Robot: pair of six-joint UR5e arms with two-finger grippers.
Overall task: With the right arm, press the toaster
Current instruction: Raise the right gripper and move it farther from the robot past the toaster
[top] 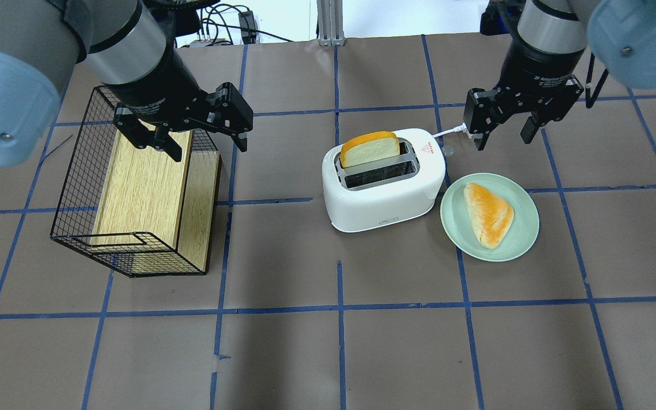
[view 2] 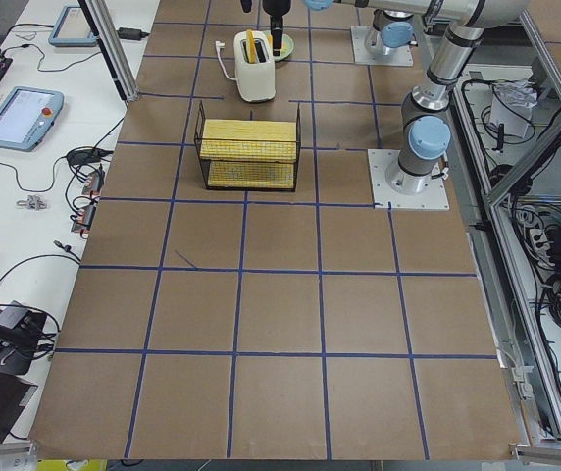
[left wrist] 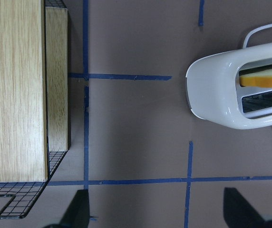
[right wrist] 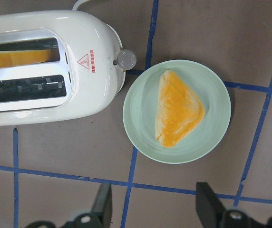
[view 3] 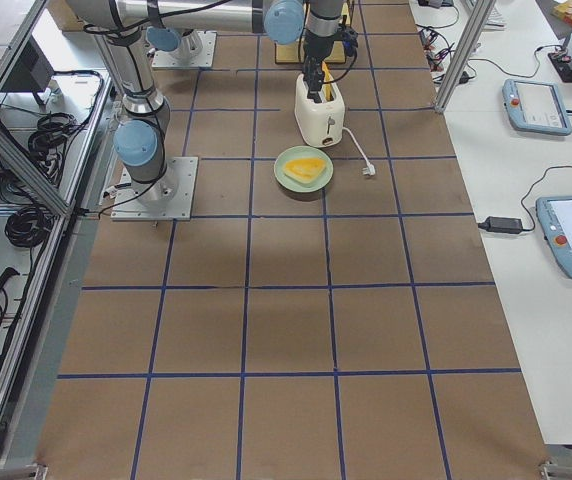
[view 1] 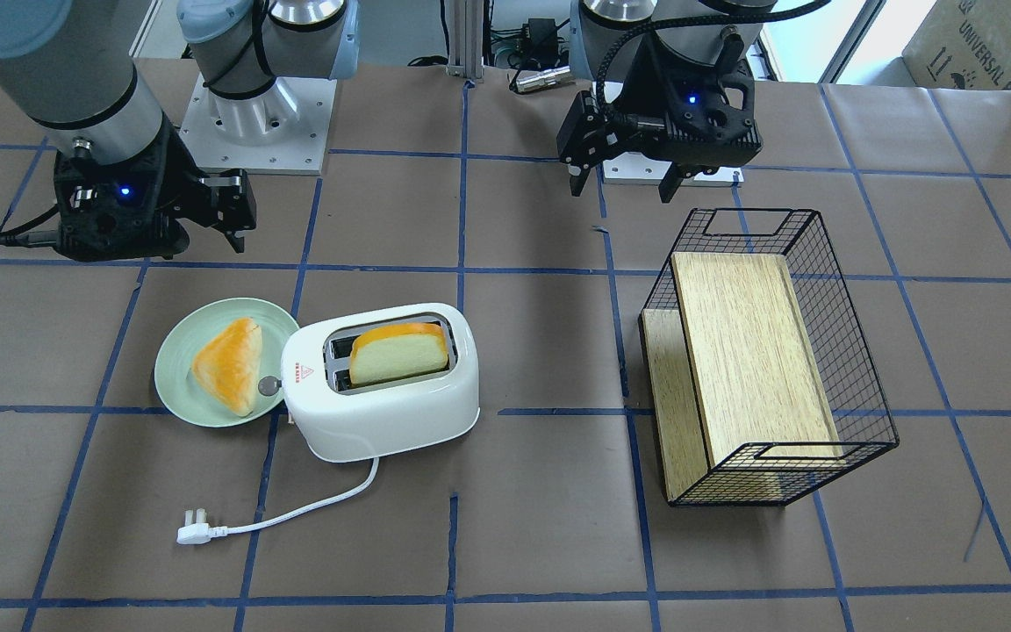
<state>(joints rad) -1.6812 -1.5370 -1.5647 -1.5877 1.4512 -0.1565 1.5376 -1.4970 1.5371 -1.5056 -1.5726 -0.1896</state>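
Toaster [right wrist: 92, 97] cropped at right wrist view's edge.

The toaster [view 1: 383, 412] is white, with a red triangle label [view 1: 299, 372] and a grey knob [view 1: 268, 384]. The slice [view 1: 398, 355] in it is cream with an orange crust. The plate [view 1: 174, 364] is pale green, the bread [view 1: 229, 364] on it orange-yellow. The basket [view 1: 856, 369] is black wire mesh, the board [view 1: 751, 351] light wood grain. The counter [view 1: 541, 527] is brown with blue lines.

bright even light, soft shadows, sharp
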